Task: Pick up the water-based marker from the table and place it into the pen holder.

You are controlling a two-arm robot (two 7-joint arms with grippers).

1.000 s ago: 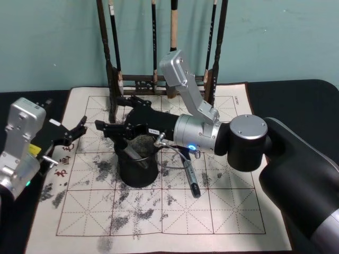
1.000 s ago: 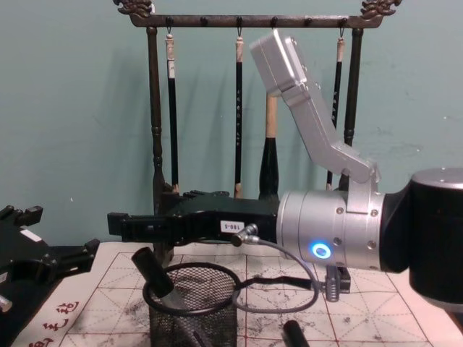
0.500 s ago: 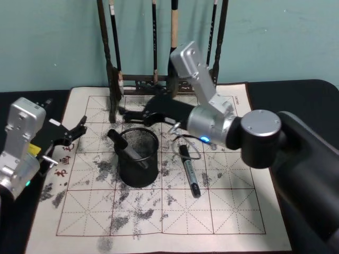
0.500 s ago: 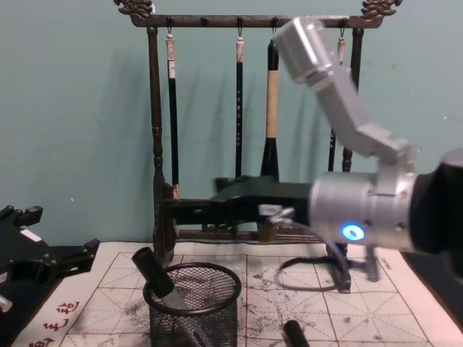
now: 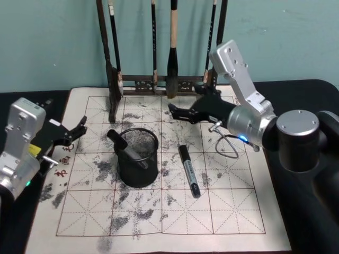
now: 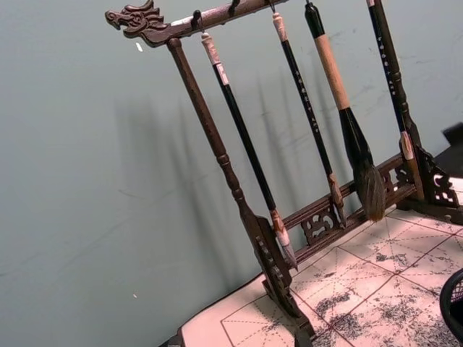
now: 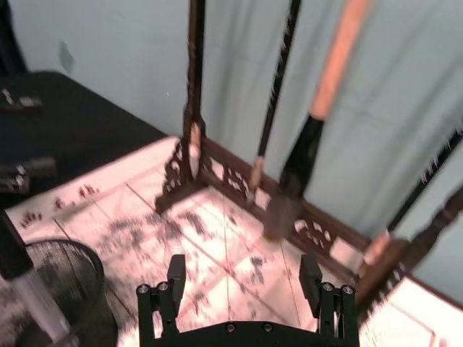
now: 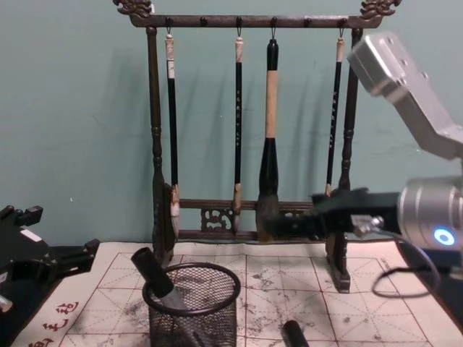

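Observation:
The black wire-mesh pen holder (image 5: 136, 159) (image 8: 192, 307) stands on the ink-stained mat. A black water-based marker (image 5: 119, 144) (image 8: 153, 270) leans inside it, its top sticking out over the rim toward the left. A second black marker (image 5: 188, 170) (image 8: 294, 334) lies flat on the mat just right of the holder. My right gripper (image 5: 174, 112) (image 8: 279, 225) (image 7: 242, 282) hovers open and empty behind and to the right of the holder, near the brush rack's base. The right wrist view catches the holder (image 7: 61, 285) off to one side. My left gripper (image 5: 78, 129) (image 8: 76, 256) rests open at the mat's left edge.
A tall dark wooden brush rack (image 5: 153, 82) (image 8: 249, 213) (image 6: 239, 202) with several hanging brushes stands at the back of the mat (image 5: 233, 211). A loose cable (image 5: 228, 145) loops under my right wrist. Black tabletop surrounds the mat.
My right arm has drawn back from above the pen holder, moving right and toward the rack, open throughout. The marker in the holder and the left arm stay put.

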